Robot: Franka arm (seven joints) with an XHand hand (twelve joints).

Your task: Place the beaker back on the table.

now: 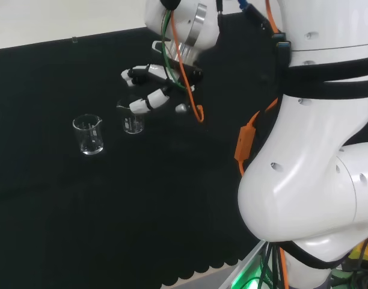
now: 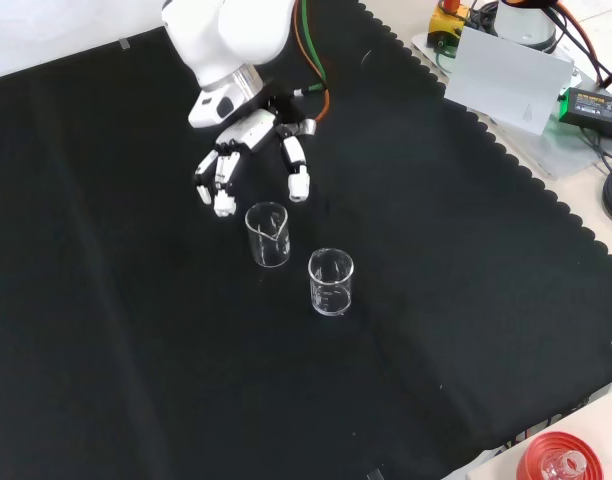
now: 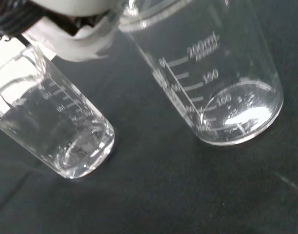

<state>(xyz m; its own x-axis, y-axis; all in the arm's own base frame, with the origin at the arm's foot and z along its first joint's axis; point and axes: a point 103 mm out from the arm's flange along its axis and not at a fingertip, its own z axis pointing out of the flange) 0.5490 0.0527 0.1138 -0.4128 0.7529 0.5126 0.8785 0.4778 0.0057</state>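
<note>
In the front view, two clear glass beakers stand upright on the black cloth of the table (image 2: 136,330). The nearer clear glass beaker (image 2: 331,282) stands alone, just beside the farther one. The farther clear glass beaker (image 2: 268,234) stands on the cloth directly below the fingertips of the black and white hand (image 2: 248,135). The hand's fingers (image 2: 297,165) are spread and nearly straight, pointing down, and appear clear of the glass. In the head view, the hand (image 1: 154,90) hangs over one beaker (image 1: 133,118), with the other beaker (image 1: 88,134) to its left.
</note>
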